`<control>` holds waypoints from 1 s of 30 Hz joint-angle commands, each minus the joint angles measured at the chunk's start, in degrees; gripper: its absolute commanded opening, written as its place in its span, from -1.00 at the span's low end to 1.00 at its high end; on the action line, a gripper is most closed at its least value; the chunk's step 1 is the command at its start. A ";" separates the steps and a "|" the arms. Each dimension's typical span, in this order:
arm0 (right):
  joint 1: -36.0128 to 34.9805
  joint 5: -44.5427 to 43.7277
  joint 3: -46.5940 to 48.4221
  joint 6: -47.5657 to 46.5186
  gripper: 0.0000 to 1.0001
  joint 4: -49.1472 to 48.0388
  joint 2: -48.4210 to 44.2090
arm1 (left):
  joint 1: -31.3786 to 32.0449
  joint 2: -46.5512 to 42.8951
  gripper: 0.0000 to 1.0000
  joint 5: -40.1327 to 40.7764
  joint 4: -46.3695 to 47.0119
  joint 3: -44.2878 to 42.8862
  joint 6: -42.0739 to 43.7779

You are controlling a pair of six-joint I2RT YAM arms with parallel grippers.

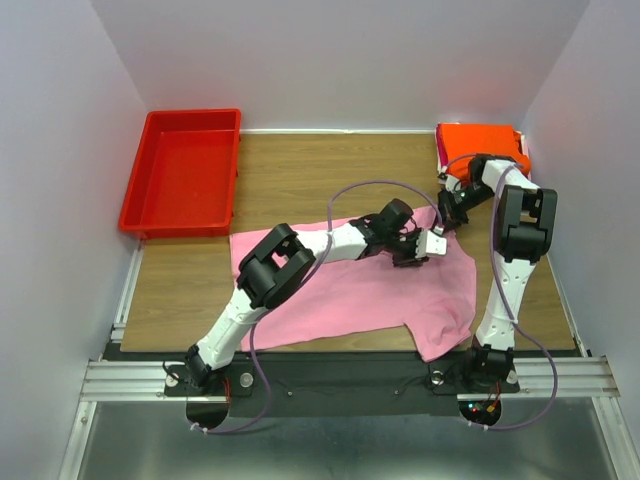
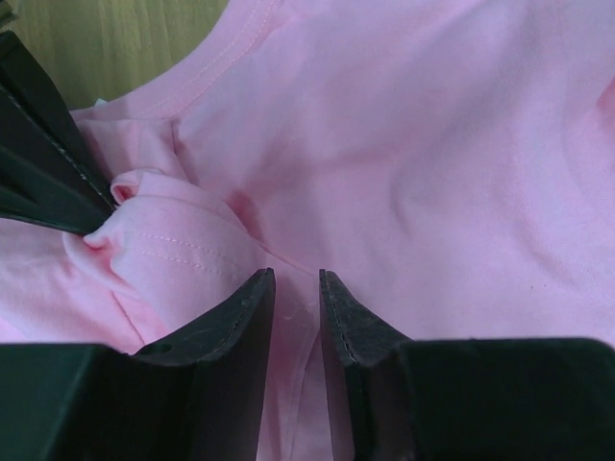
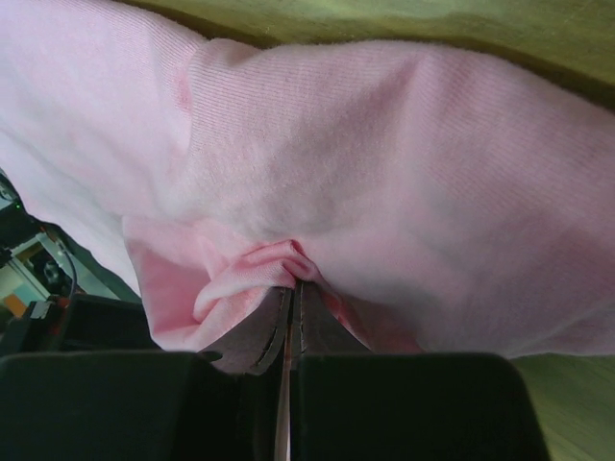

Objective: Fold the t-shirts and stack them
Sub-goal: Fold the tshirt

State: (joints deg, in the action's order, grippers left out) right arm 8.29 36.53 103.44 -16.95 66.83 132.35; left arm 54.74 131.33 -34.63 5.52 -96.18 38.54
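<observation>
A light pink t-shirt lies spread across the middle of the table. My right gripper is at the shirt's far right corner and is shut on a bunched fold of the pink cloth, which drapes over its fingers. My left gripper hovers just beside it over the shirt. Its jaws stand a little apart, with pink cloth showing in the gap. A folded orange t-shirt lies at the back right corner, with a darker pink-red edge beneath it.
A rigid red plastic tray stands at the back left of the wooden table. White walls close in the left, back and right sides. The right gripper's black fingers show at the left edge of the left wrist view.
</observation>
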 commanded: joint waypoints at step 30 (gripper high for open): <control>0.14 -2.26 -1.05 -1.51 -0.99 -2.49 -4.64 | -0.07 -7.92 -0.81 -2.72 -0.16 -0.59 -0.75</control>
State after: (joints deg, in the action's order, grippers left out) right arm 8.27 36.45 102.21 -17.23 66.65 131.13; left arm 54.98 131.28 -35.18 1.85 -97.69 38.85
